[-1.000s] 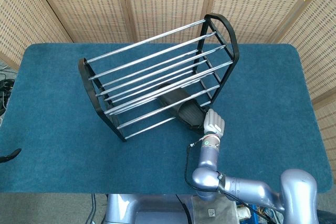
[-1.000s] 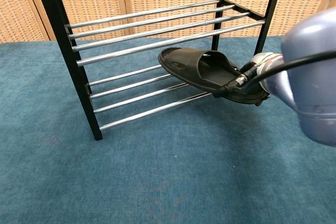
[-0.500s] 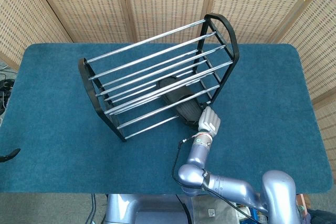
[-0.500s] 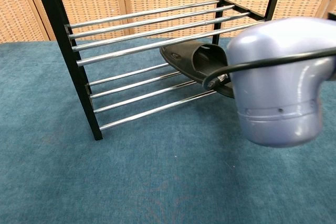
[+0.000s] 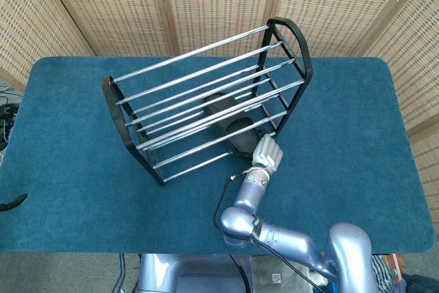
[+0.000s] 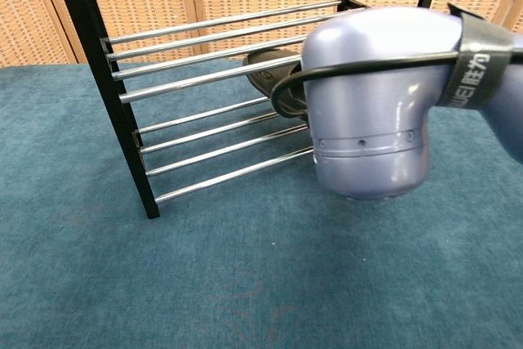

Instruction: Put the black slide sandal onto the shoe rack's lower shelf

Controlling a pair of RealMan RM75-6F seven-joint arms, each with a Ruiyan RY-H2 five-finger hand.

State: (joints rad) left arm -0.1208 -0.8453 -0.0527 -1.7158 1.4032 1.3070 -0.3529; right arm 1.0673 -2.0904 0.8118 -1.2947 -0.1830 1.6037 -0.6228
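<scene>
One black slide sandal (image 5: 230,120) has moved deeper into the one shoe rack (image 5: 206,94); the right hand (image 5: 266,154) still grips its heel.

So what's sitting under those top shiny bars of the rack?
Under the shoe rack's upper bars lies a black slide sandal, on the lower bars. The right hand is at its near end. The fingers grip it.

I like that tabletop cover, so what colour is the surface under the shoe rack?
Deep teal-blue carpet-like cloth, plain with no pattern; the head view shows it best.
</scene>
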